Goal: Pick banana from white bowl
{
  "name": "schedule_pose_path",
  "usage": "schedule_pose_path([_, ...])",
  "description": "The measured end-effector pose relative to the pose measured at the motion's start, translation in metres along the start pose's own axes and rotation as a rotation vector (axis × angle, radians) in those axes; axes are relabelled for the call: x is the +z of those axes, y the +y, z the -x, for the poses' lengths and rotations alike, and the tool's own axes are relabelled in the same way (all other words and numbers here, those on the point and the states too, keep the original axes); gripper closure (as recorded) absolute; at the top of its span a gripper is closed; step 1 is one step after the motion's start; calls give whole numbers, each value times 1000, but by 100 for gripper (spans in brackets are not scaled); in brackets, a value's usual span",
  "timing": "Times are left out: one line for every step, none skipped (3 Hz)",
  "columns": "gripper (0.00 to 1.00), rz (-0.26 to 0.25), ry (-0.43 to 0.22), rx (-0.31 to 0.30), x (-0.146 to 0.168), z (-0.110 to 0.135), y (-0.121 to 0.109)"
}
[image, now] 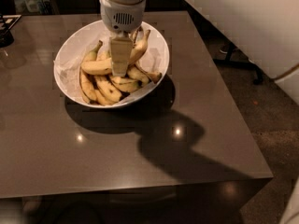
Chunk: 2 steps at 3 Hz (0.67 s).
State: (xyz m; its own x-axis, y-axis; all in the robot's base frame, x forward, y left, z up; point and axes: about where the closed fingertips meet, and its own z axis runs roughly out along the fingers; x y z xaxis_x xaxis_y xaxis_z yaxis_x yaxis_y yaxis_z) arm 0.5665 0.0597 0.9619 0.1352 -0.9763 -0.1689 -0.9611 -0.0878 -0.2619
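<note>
One white bowl (160, 50), lined with crumpled paper (69, 70) that probably cushions the fruit, sits on the far side of a dark table (140, 171). Roughly eight bananas are heaped inside; overlap makes the count uncertain. The one gripper (120, 70) hangs down at a slight tilt at the bowl's middle, crossing the long pale banana (96, 67), seemingly to seize it; whether it grips cannot be told
</note>
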Motion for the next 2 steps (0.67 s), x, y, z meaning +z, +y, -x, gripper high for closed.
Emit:
schedule_pose_path([35,25,-8,12,8,0,-2])
schedule_pose_path([40,56,-11,20,19,-1,-1])
